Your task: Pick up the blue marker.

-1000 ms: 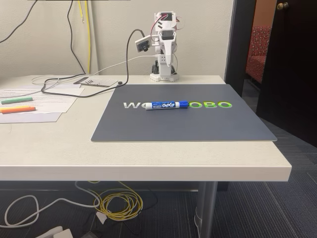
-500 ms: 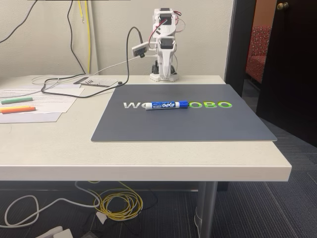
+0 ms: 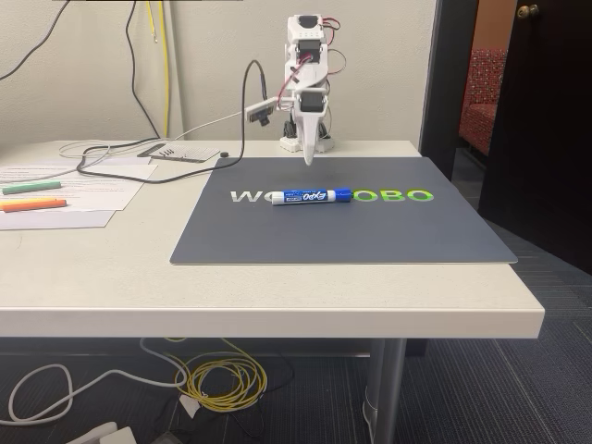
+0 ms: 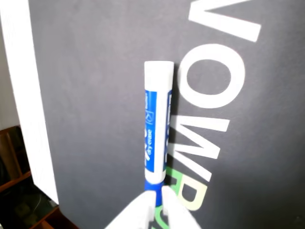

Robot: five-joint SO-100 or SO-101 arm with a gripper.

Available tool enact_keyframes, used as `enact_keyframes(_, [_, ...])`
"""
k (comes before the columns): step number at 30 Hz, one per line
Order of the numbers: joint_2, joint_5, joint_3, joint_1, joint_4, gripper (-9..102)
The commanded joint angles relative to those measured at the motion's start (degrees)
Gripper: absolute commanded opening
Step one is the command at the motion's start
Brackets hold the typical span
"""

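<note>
Since a second ago your arm has unfolded and tipped forward, so the gripper (image 3: pixel 308 159) now points down at the far edge of the grey mat (image 3: pixel 277 240), short of the blue marker (image 3: pixel 312 196). That marker lies flat across the mat's lettering, untouched. Expect it to be light, stiff, smooth and prone to rolling, so take it mid-barrel on the blue label, across its width. In the wrist view the white fingertips (image 4: pixel 143 212) sit close together over the capped end. No containers are present; two highlighters (image 3: pixel 32 196) lie on papers, side by side.
</note>
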Motion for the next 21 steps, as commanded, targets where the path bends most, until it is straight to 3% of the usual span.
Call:
enact_keyframes(1, [-1.0, -0.4, -3.7, 0.0, 0.3, 0])
enact_keyframes(7, [-8.7, 0.2, -15.2, 0.1, 10.7, 0])
enact_keyframes(13, [-12.0, 1.8, -18.2, -0.1, 12.0, 8])
enact_keyframes(21, [-18.7, 2.7, -27.0, -0.5, 17.8, 10])
